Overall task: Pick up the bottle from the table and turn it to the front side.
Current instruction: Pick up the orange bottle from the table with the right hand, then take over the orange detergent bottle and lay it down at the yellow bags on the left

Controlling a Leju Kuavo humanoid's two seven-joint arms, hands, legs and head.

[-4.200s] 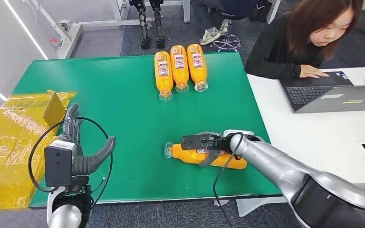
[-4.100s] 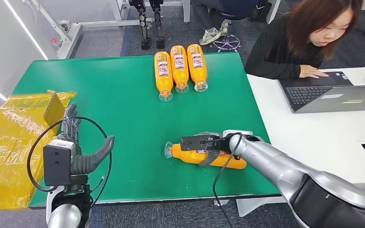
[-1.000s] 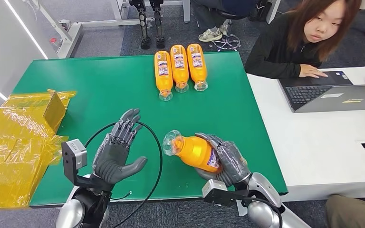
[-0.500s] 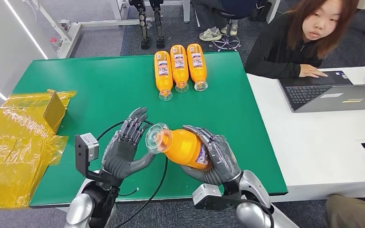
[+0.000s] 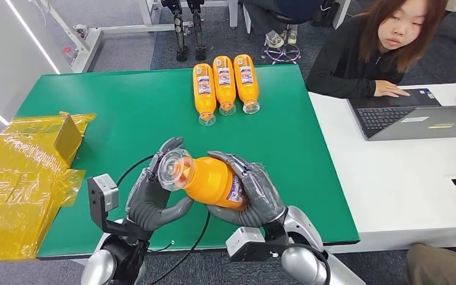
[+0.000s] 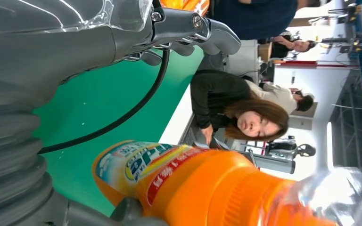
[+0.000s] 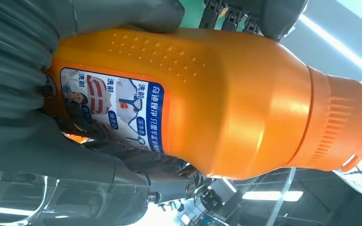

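Bottle rides above the green table at six o'clock, body grasped by the right hand while the open left hand waits by its capped end, seemingly to steady turning.

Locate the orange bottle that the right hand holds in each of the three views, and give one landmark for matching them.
Head view: the orange bottle lies low and centre, between the left hand and the right hand, clear cap towards the left hand.
Left wrist view: the bottle fills the lower edge.
Right wrist view: the bottle spans the middle of the picture.
Shared landmark: its printed label.
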